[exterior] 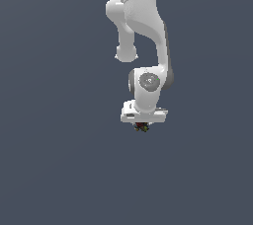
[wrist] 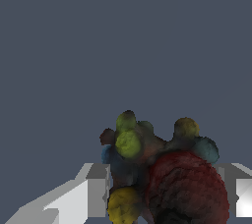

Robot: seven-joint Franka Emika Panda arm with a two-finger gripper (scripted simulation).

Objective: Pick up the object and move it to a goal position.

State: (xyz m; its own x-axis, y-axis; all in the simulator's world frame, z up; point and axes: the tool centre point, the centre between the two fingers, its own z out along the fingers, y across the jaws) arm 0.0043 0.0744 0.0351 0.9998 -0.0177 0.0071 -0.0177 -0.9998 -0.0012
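The object is a small dark lumpy clump speckled red, yellow and green, showing just under the white hand of the arm in the exterior view. In the wrist view the object fills the space between the two grey-white fingers, with a big red lobe, yellow-green lumps and bluish ones. My gripper is shut on it from both sides. Its fingertips are hidden behind the hand in the exterior view. Whether the clump touches the ground I cannot tell.
A plain dark grey-blue ground fills both views with no other objects. The white arm reaches down from the top of the exterior view.
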